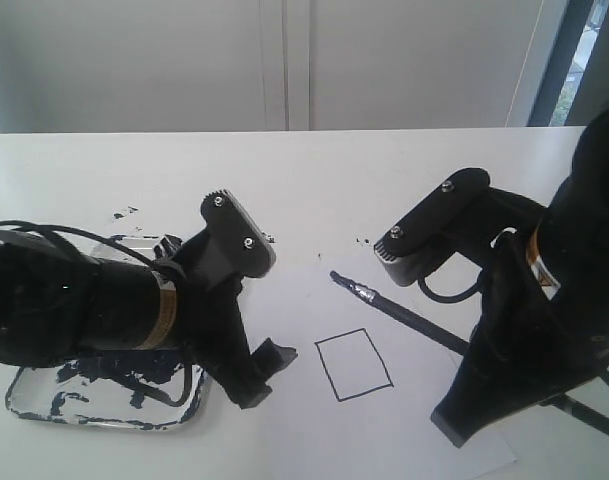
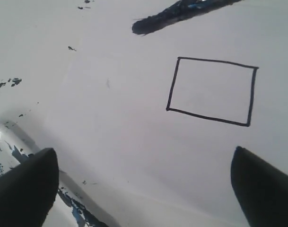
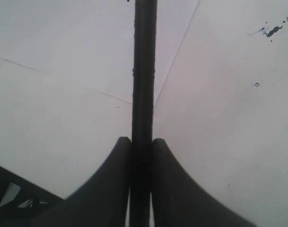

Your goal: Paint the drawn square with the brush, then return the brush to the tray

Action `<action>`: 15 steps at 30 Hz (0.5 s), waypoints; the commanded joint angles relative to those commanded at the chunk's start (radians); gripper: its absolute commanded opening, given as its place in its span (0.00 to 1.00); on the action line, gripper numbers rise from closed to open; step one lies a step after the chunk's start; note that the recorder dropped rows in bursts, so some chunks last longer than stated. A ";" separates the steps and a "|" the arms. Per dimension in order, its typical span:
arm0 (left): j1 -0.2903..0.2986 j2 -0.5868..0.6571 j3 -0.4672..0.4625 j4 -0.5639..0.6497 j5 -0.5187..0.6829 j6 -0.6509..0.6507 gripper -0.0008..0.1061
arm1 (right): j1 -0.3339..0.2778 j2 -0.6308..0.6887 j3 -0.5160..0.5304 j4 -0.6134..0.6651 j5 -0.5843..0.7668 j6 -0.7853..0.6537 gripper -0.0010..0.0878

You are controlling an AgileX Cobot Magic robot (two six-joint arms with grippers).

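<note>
- The right tool (image 3: 142, 142) is clamped on the brush (image 1: 399, 310); its tip is near the unpainted square (image 1: 354, 365).
- The left tool (image 2: 143, 156) has its jaws apart, beside the tray (image 1: 84, 420).

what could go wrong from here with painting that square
1. The brush tip sits outside the unpainted drawn square, so touching down here would likely mark the paper outside the outline.
2. The right gripper pinches the thin handle far from the tip, so it may swivel under pressure.
3. The open left gripper hangs close to the square and could be bumped by a stroke.
</note>
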 joint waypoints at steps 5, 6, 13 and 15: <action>-0.005 0.053 -0.040 0.059 0.008 0.000 0.92 | 0.000 0.003 0.000 0.000 0.000 -0.004 0.01; -0.016 0.061 -0.052 0.077 0.029 0.000 0.92 | 0.000 0.003 0.000 0.000 0.000 -0.006 0.01; -0.078 0.124 -0.116 0.156 0.133 0.000 0.92 | 0.000 0.003 0.000 -0.002 0.000 -0.019 0.01; -0.080 0.151 -0.131 0.160 0.139 0.002 0.92 | 0.000 0.003 0.000 -0.002 0.000 -0.019 0.01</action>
